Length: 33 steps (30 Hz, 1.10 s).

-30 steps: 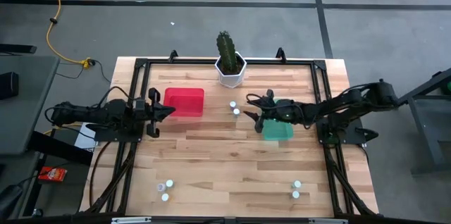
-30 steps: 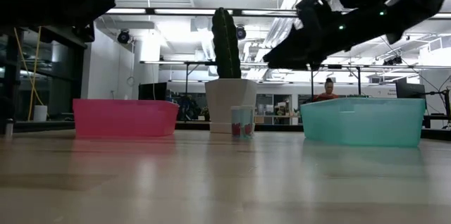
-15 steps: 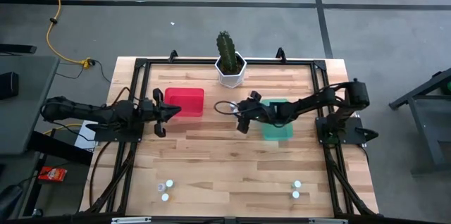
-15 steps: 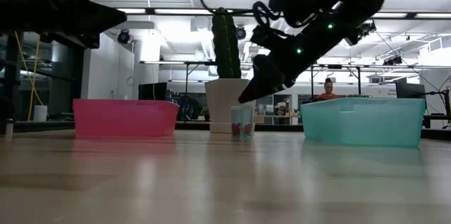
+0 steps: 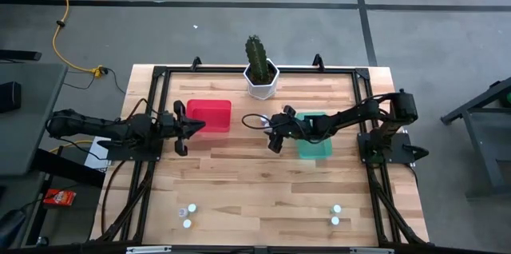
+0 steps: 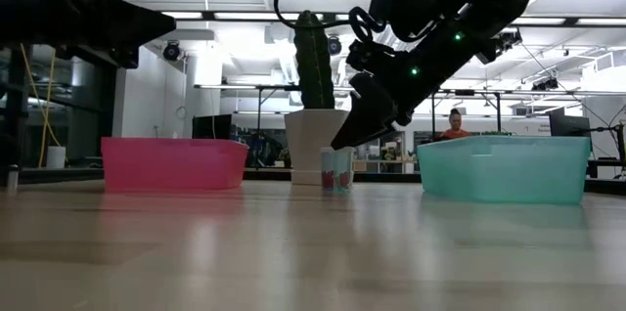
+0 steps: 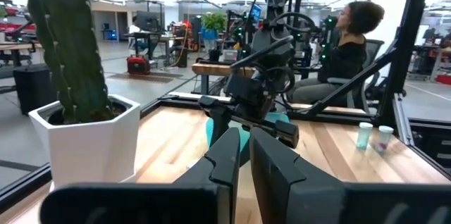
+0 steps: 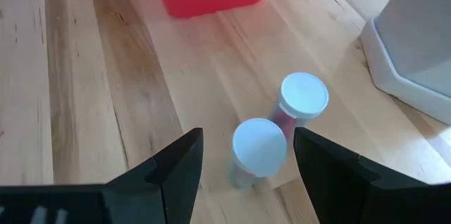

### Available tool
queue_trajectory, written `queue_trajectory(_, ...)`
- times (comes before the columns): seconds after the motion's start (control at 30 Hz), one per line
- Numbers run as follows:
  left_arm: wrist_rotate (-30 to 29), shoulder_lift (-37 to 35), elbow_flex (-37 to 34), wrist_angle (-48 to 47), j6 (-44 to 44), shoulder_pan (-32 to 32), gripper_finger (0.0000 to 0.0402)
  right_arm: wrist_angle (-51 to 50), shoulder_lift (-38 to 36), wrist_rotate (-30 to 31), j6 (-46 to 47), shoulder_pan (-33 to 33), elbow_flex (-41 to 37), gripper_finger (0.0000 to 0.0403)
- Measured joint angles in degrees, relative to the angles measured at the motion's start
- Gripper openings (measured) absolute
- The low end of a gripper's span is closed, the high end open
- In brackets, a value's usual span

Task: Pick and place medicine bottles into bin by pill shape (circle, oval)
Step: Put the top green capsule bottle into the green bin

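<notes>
Two medicine bottles with white caps [image 8: 259, 146] [image 8: 304, 96] stand side by side on the wood between the bins. They also show in the low view [image 6: 335, 167]. My right gripper [image 8: 246, 139] hangs open just above them, slanting down from the table's right, one finger on either side of the nearer cap; it also shows in the high view [image 5: 273, 132]. My left gripper [image 5: 192, 125] is shut and empty at the red bin's left edge. Three more bottles [image 5: 185, 216] stand near the front left and two [image 5: 335, 215] near the front right.
The red bin [image 5: 211, 116] sits left of centre and the teal bin [image 5: 315, 148] right of centre, under my right arm. The white hexagonal cactus pot [image 5: 261, 78] stands at the far edge. A black frame rims the table. A person [image 7: 349, 41] sits beyond the table.
My right gripper has swung from above the teal bin toward the table's left and come down over the two middle bottles, then held still there. The bottles have not moved.
</notes>
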Motion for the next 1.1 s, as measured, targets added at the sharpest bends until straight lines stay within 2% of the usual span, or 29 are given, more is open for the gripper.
queue_trajectory(0.17,0.52,0.0,0.0,-0.07,0.0,0.0,0.0026,-0.04,0.0,-0.25,1.31,-0.02,0.0,0.0203)
queue_trajectory(0.43,0.64,0.0,0.0,-0.11,0.0,0.0,0.0026,-0.45,0.0,-0.48,4.16,-0.02,0.0,0.0138)
queue_trajectory(0.6,0.64,0.0,0.0,-0.11,0.0,0.0,0.0024,-0.44,0.0,-0.46,4.5,-0.02,0.0,0.0121)
queue_trajectory(0.8,0.64,0.0,0.0,-0.13,0.0,0.0,0.0025,-0.44,0.0,-0.46,4.87,-0.02,0.0,0.013)
queue_trajectory(1.1,0.66,0.0,0.0,-0.13,0.0,0.0,0.0026,-0.37,0.19,-0.45,5.68,-0.17,0.0,0.0198)
